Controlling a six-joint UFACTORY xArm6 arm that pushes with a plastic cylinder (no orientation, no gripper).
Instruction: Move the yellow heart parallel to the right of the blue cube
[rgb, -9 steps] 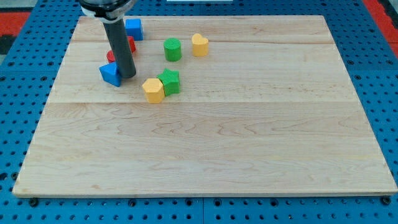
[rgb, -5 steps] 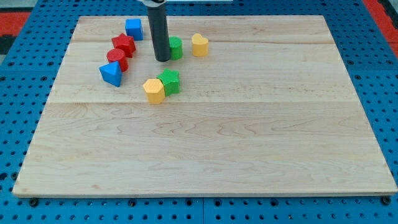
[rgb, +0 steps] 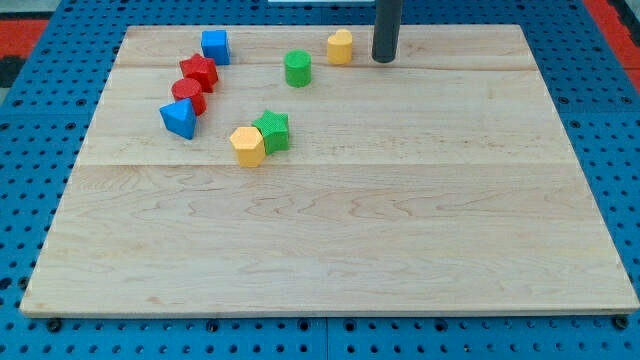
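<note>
The yellow heart (rgb: 340, 46) lies near the view's top, right of centre-left. The blue cube (rgb: 215, 45) sits at the top left, at about the same height in the view. A green cylinder (rgb: 297, 68) lies between them, slightly lower. My tip (rgb: 384, 59) stands just to the right of the yellow heart, with a small gap between them.
Two red blocks (rgb: 198, 72) (rgb: 187, 93) and a blue triangular block (rgb: 178, 118) run down the left below the cube. A yellow hexagonal block (rgb: 246, 146) touches a green star (rgb: 271, 131). The wooden board (rgb: 400, 220) has a blue pegboard around it.
My tip swept from the blue triangular block at the left up and right past the green cylinder to beside the heart. The heart and the green cylinder both shifted up and to the right.
</note>
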